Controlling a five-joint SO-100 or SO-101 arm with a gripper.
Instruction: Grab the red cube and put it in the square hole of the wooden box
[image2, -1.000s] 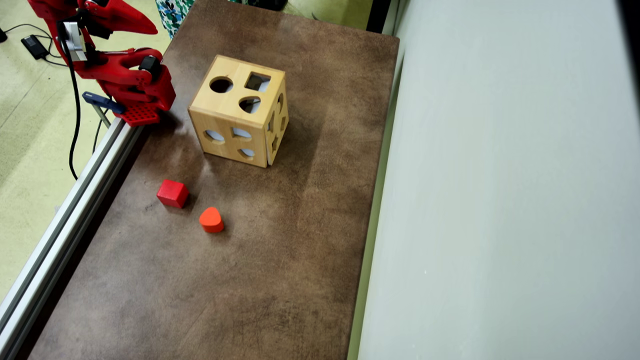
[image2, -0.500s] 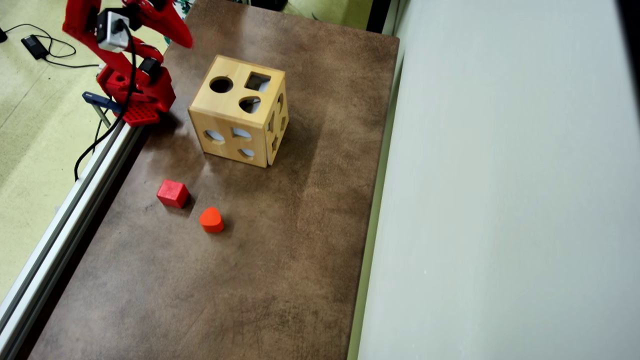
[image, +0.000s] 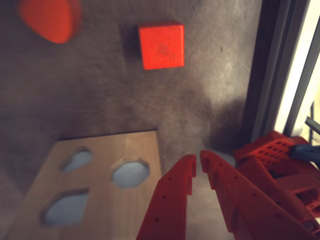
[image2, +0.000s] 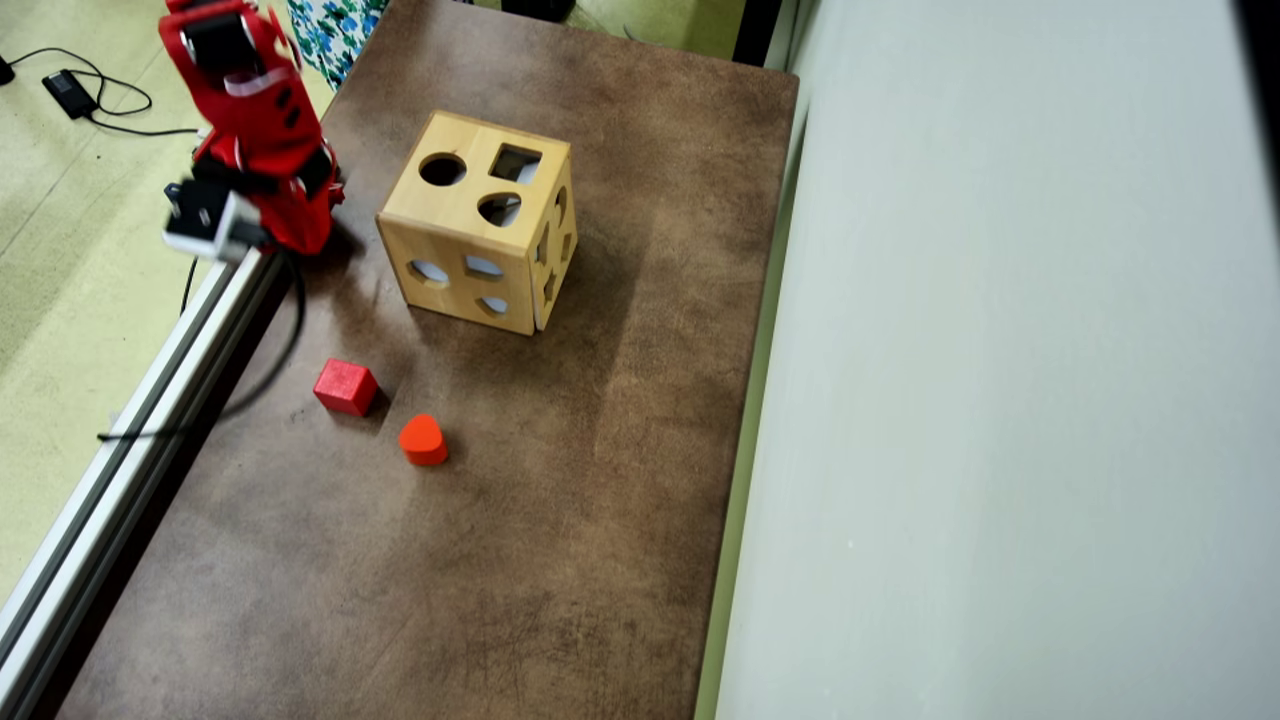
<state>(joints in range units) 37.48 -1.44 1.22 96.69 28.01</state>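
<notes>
Counter (image2: 560, 520): brown, mottled; carries everything, runs under and ahead of the pincer. Metal rail (image2: 120, 470) along its edge, on the pincer's right in wrist view, left side in overhead view.

Wooden box (image2: 478, 222): light tan, sits on counter just beside the pincer, to its left in wrist view. Top face has three openings; the square hole (image2: 515, 163) is the far-corner one seen from the arm, next to a round hole (image2: 442, 169) and a rounded heart hole (image2: 498, 209). Wrist view only catches a side face (image: 100, 195) w/ three pale cutouts, close to the left fingertip, not touching as far as I can tell.

Arm (image2: 255, 120): red, at counter edge beside the box, w/ its base (image: 280, 160) at right behind the fingers in wrist view.

Pincer (image: 198, 159): fingers nearly together, narrow slit between tips, nothing held. Points down at bare counter between box and rail.

Red cube (image: 161, 46): flat on counter, straight ahead of the pincer and well apart from it; top centre in wrist view. In overhead view (image2: 346, 387) it's near the rail, clear of the box.

Orange-red heart block (image: 50, 19): ahead and to pincer's left, blurry, near the cube but not touching (image2: 423, 439).
</notes>
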